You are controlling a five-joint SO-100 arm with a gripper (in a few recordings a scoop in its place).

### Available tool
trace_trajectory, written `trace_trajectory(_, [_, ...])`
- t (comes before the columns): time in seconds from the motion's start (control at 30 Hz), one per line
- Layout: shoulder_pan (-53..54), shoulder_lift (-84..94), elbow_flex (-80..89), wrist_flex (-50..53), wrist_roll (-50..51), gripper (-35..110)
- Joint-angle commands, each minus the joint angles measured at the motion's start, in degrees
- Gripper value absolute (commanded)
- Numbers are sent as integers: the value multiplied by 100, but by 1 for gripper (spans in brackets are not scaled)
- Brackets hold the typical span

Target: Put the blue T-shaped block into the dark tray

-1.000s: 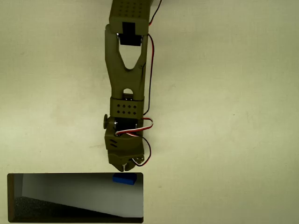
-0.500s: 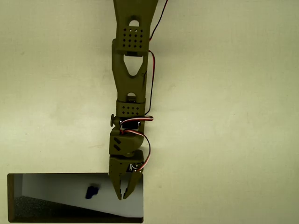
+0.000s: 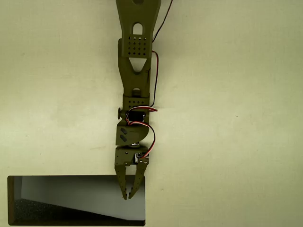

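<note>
A: Report the arm's position in the overhead view.

B: The olive-green arm [image 3: 136, 71] extends from the top edge down the middle of the pale table [image 3: 227, 94]. Red, black and white wires [image 3: 150, 142] loop beside the wrist joint. The gripper [image 3: 128, 194] points toward the bottom edge, with its tips over the upper right part of the dark tray [image 3: 10, 201].

A: State of the fingers?

B: The two fingers [image 3: 121, 184] are spread slightly, forming a narrow V that closes toward the tips. Nothing is visible between them.

A: Describe the tray.

B: It is a large rectangle at the lower left, with a thin black rim. A pale grey slanted inner wall [image 3: 71, 194] occupies most of the visible interior. A dark speckled floor [image 3: 33, 213] forms a wedge along the lower left. The tray's right edge lies just right of the gripper tips.

A: Location of the blue T-shaped block?

B: Cannot be determined. No blue item is discernible on the tray's wall or floor, on the table, or between the fingers. It may be hidden under the gripper or in the dark floor area; the view does not settle this.

A: Contact between gripper and tray?

B: Cannot be told from above; the tips overlap the tray's top rim and pale wall.
</note>
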Motion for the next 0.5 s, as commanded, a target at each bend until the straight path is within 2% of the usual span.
trace_trajectory(0.0, [-9, -35, 53, -316, 0, 0])
trace_trajectory(0.13, [-26, -44, 88, -325, -360, 0])
trace_trajectory(0.47, [-18, -44, 97, -325, -360, 0])
